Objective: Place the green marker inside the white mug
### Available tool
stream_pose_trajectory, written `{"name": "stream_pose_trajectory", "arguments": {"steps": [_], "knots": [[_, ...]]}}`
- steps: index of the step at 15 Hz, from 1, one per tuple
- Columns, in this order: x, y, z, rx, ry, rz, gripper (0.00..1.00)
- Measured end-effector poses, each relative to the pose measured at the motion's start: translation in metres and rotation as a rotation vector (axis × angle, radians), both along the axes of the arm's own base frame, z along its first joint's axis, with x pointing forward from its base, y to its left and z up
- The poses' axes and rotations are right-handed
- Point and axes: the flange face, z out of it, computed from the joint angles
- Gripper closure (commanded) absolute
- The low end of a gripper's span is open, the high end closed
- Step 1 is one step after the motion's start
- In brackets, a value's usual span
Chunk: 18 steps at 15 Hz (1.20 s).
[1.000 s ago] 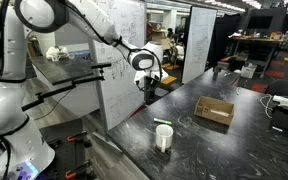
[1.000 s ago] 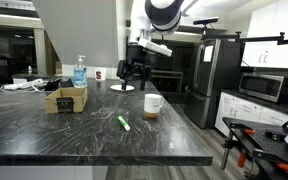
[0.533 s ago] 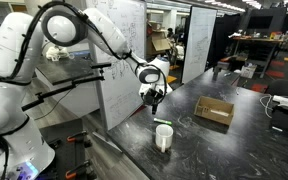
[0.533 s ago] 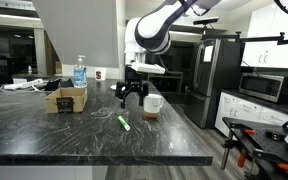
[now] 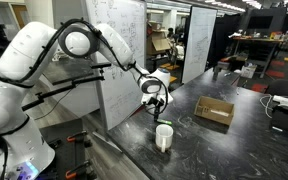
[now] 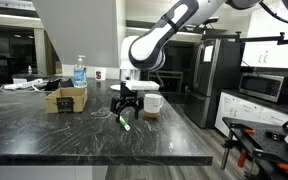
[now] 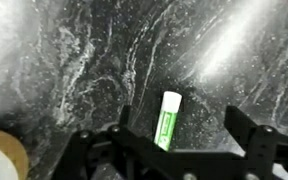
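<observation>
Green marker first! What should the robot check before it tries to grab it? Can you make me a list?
1. Gripper open: ok, its jaws are spread wide in the wrist view.
2. Green marker lined up between the jaws: ok, it lies flat on the counter, centred in the wrist view.
3. Gripper low enough to close: not ok, it hovers above the marker.
4. White mug upright: ok, its opening faces up.
5. Mug empty inside: cannot tell.
6. Cardboard box out of the way: ok, it stands apart from the marker and the mug.
</observation>
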Motion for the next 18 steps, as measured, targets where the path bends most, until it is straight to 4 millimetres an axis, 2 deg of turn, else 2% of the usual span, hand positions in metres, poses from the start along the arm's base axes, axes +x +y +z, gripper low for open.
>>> {"name": "stream_pose_trajectory", "arguments": {"steps": [5,7,11,13,18], "knots": [[0.009,0.000,-0.018,0.013,-0.004,-0.021,0.31],[0.012,0.002,-0.021,0.012,-0.009,-0.019,0.56],[0.013,0.001,-0.024,0.008,-0.010,-0.019,0.87],[0.013,-0.003,-0.023,0.002,-0.007,-0.024,0.98],[0.013,-0.004,-0.022,-0.001,-0.010,-0.022,0.95]]}}
